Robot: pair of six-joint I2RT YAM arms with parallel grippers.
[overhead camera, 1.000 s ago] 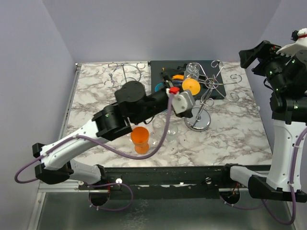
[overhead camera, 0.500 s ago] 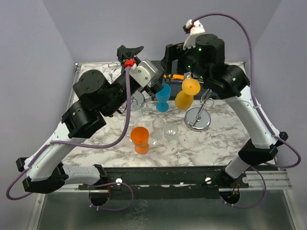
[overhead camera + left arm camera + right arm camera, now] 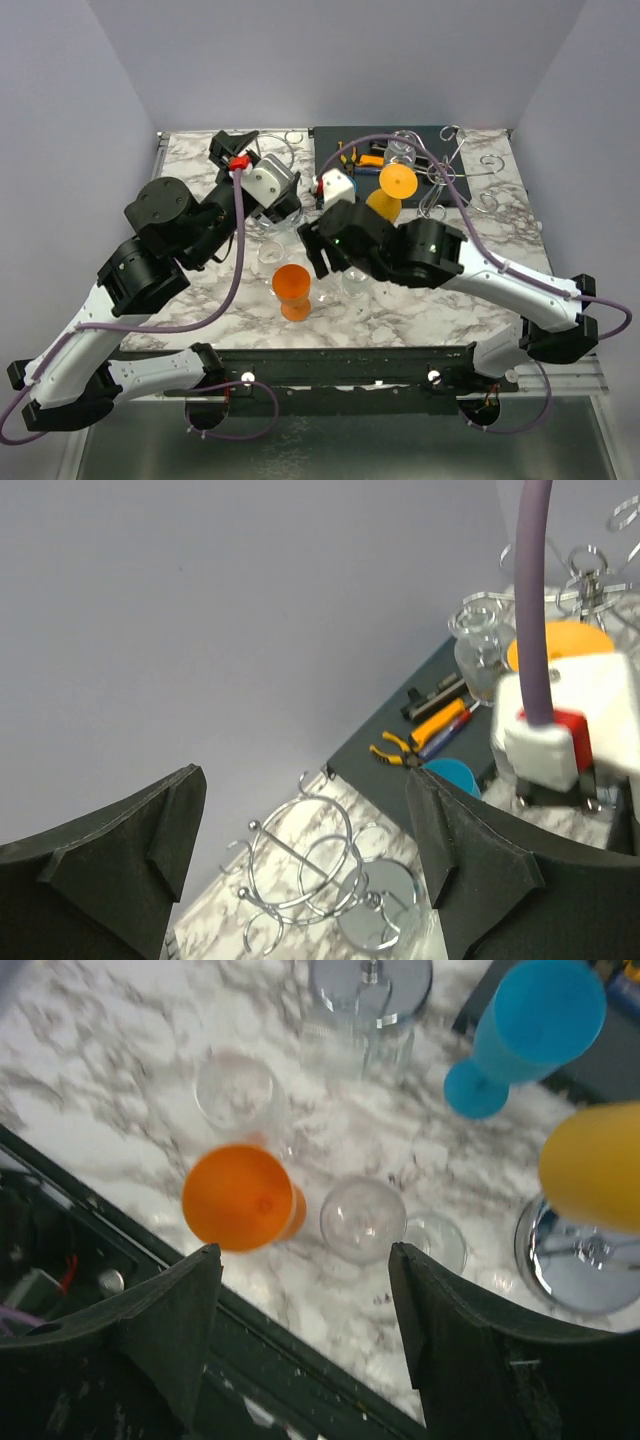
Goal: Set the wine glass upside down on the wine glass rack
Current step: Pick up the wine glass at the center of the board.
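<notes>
Showing the right gripper (image 3: 302, 1260) poised above a cluster of stemmed glasses on the marble table (image 3: 100, 1090), its jaws spread wide with nothing between them. Directly below the gap stand an orange glass (image 3: 240, 1198), under one finger, and a clear glass (image 3: 363, 1220), nearer the other; which of the two is the intended wine glass cannot be told. Beyond the jaws are a second clear glass (image 3: 235, 1090) and a blue glass (image 3: 535, 1020). Off to the side of the far finger a yellow glass (image 3: 600, 1165) sits over the mirrored base of the wine glass rack (image 3: 585, 1260). The left gripper (image 3: 300, 810) is raised high and aimed at the back wall, jaws likewise wide and empty, with a smaller wire rack (image 3: 310, 880) below its gap. Either candidate is judged light and rigid with a smooth, slippery wall; the clear one is probably brittle, so squeezing force should be modest. The bowl is wide and rounded and likely to slip from flat pads. The stem, just under the bowl, looks the better hold, since it leaves the foot free to slide into a rack loop once the glass is inverted.
</notes>
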